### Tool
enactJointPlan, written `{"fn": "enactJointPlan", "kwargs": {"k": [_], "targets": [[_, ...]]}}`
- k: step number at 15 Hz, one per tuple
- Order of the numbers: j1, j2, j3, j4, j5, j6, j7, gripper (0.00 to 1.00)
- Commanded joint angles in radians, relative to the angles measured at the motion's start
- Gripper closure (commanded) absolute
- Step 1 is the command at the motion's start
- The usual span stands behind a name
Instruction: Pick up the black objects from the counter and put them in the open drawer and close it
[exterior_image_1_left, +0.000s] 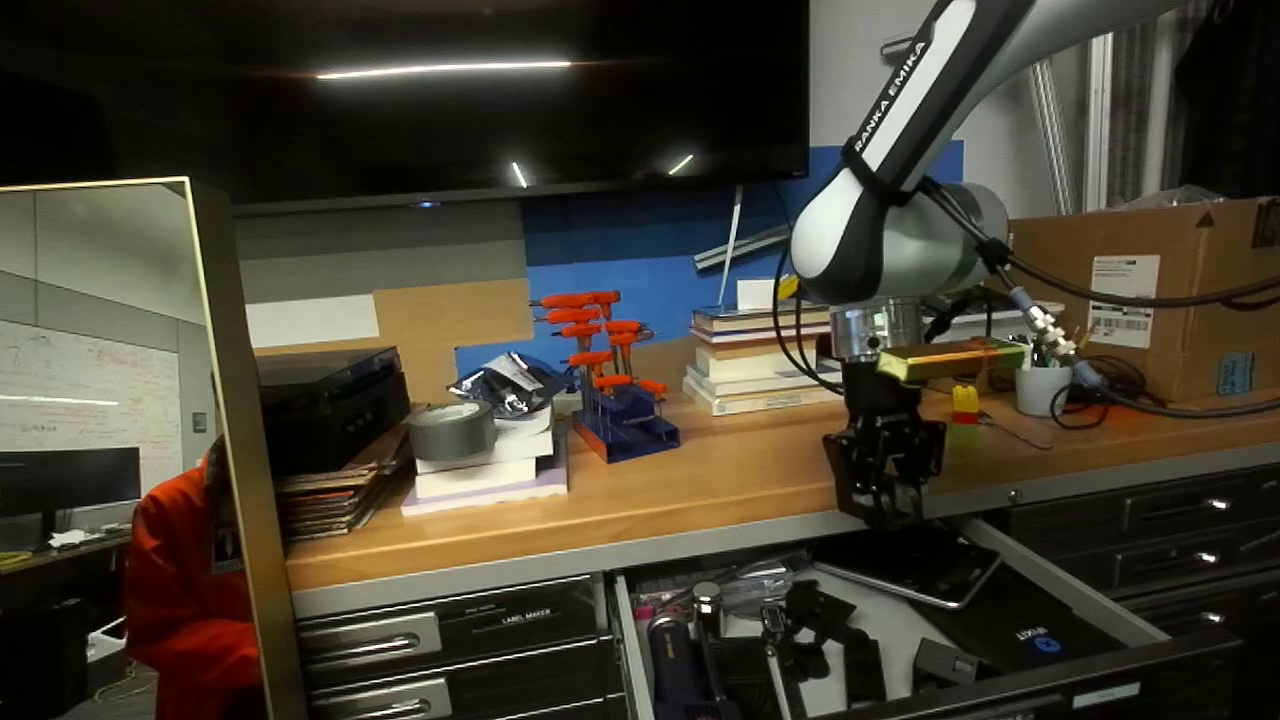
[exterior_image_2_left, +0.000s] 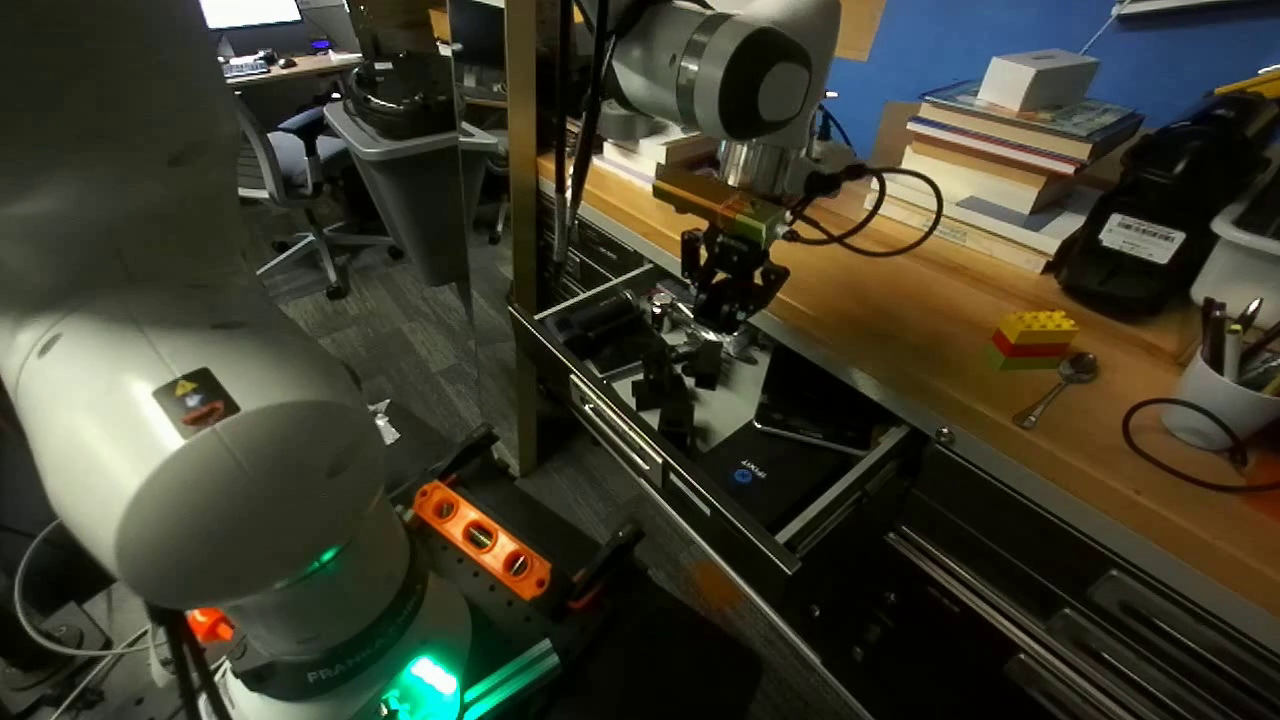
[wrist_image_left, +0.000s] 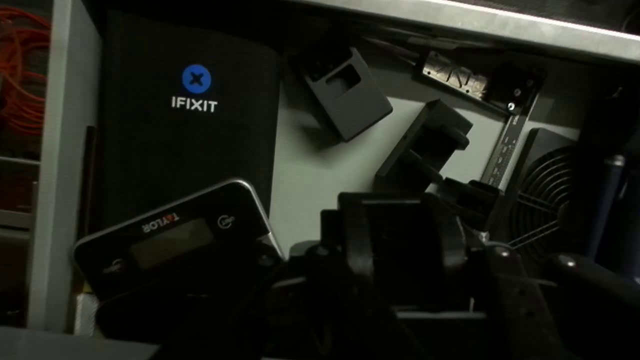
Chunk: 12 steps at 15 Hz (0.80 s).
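My gripper (wrist_image_left: 396, 201) points down over the open drawer (exterior_image_1_left: 1065, 580), just in front of the counter (exterior_image_1_left: 700, 505). Its fingers (wrist_image_left: 358, 240) are shut on a dark block, one of the black objects (wrist_image_left: 400, 245); the dim light blurs its outline. In the wrist view, a black object with a rectangular slot (wrist_image_left: 367, 112) lies on the drawer's pale floor. Beside it is another black object with prongs (wrist_image_left: 430, 145). Both exterior views show the gripper above the drawer contents, near the counter edge. I see none of the small black lumps on the counter.
The drawer also holds a Taylor scale (wrist_image_left: 172, 240), a black iFixit case (wrist_image_left: 192, 150), a caliper (wrist_image_left: 505, 150) and a round grille (wrist_image_left: 545, 200). On the counter stand a book stack (exterior_image_2_left: 1000, 170), a black device (exterior_image_2_left: 1150, 210), toy bricks (exterior_image_2_left: 1035, 340) and a red tool rack (exterior_image_1_left: 625, 425).
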Motion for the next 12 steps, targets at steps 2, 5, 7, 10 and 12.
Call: {"fn": "enactJointPlan", "kwargs": {"k": [2,5,7,10,12], "targets": [[-0.059,0.019,0.021,-0.073,0.183,0.060,-0.274,0.74],[-0.080,0.066,0.031,-0.080,0.250,0.080,-0.393,0.74],[-0.084,0.106,0.036,-0.066,0.251,0.097,-0.419,0.74],[-0.092,0.159,0.050,-0.042,0.243,0.129,-0.431,0.74],[-0.098,0.188,0.065,-0.027,0.243,0.153,-0.438,0.74]]}}
